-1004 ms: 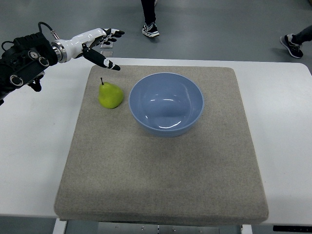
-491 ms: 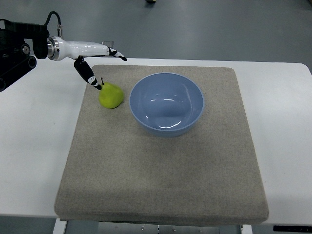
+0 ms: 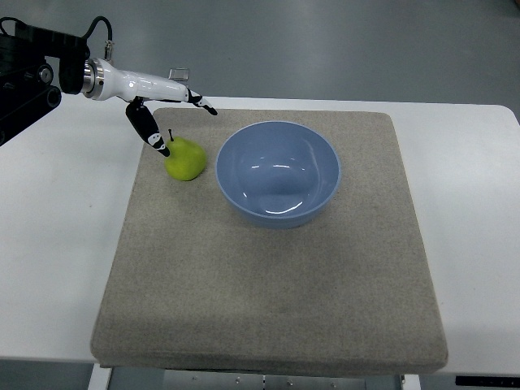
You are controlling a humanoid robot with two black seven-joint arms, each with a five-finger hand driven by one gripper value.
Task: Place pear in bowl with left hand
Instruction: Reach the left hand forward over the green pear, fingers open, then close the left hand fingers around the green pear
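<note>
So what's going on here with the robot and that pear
The robot's left hand has reached in over the top left corner of the grey mat and is poised at the green pear, fingers spread, thumb down by the stem. It hasn't closed on the pear, which sits on the mat just left of the blue bowl. The bowl is empty. The right arm isn't in view.

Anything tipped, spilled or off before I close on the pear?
Nothing stands out. The pear lies intact on the grey mat, just left of the upright, empty blue bowl. The left hand is spread open above the pear, thumb by its stem.
</note>
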